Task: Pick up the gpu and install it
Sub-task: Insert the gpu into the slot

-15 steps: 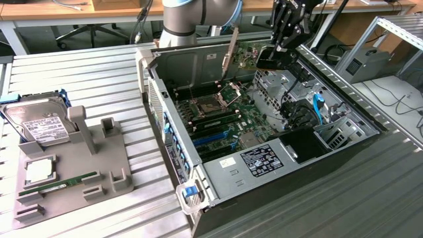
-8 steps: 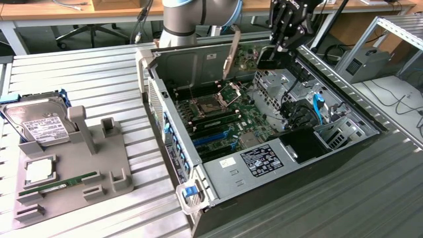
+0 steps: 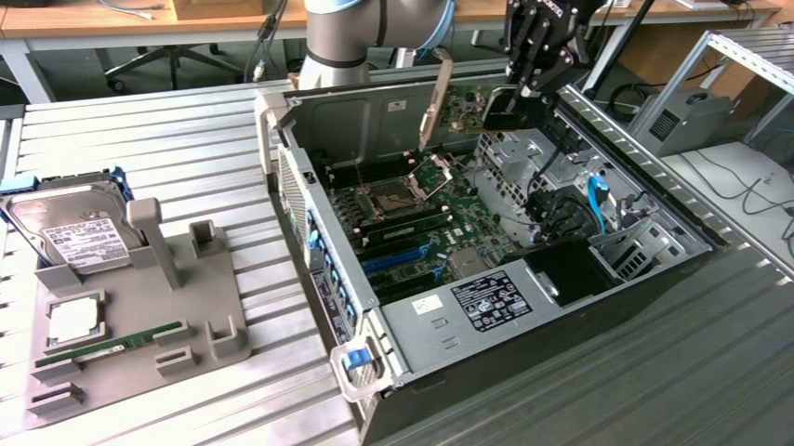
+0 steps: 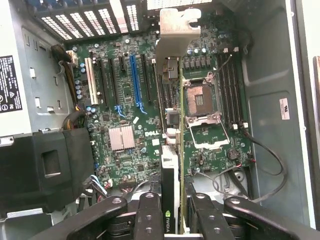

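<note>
**Holding gpu over board, parallel to slot**

Clamping the gpu (image 4: 170,165) edge-on in the tool (image 3: 536,82), aloft over the board (image 4: 150,165) in the open case (image 3: 304,121). Pointing its bracket (image 4: 175,30) toward the exterior view's left. Laying its long axis parallel with the blue slot (image 4: 134,80), apart from it, toward the exterior view's far side.

Computer case (image 3: 325,279) lies open-side up, the way in straight down between its walls; the gripper (image 4: 172,215), clamped on the gpu (image 4: 170,165), takes the air above the motherboard (image 4: 150,165). Expansion slots (image 4: 116,82) by the vented edge stand bare. A black shroud (image 4: 45,165) bulks toward the opposite edge, and loose cables (image 4: 270,160) loop beside the open processor socket (image 4: 201,100).
</note>
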`<state>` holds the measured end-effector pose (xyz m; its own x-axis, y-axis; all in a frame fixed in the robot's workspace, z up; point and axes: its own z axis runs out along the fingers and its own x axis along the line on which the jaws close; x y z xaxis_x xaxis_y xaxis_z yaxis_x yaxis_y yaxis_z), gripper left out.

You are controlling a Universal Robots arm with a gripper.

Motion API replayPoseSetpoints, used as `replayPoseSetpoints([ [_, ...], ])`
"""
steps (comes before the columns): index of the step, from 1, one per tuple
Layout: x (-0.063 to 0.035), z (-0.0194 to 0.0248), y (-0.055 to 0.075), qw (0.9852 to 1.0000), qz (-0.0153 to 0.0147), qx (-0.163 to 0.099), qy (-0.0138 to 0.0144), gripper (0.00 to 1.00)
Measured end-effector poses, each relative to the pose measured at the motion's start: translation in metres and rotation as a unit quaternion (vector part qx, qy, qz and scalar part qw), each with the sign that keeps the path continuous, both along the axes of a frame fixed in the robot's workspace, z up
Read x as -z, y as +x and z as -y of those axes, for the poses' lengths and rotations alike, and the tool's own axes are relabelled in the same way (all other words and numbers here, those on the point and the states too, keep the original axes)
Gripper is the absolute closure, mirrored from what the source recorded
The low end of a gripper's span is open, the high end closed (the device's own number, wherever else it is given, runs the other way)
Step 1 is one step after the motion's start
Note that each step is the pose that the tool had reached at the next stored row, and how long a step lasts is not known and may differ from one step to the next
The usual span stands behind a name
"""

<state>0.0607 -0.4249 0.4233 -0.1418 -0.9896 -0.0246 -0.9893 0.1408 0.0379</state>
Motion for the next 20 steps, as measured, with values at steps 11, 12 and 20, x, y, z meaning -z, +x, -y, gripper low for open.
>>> replayPoseSetpoints([
  [11, 0.0003, 0.0, 0.0, 0.9988, 0.0, -0.048, 0.0, 0.73],
  [12, 0.0006, 0.0, -0.0002, 0.9987, 0.0, -0.052, 0.0001, 0.73],
  [20, 0.0007, 0.0, -0.0033, 0.9986, 0.0004, -0.053, 0.006, 0.73],
])
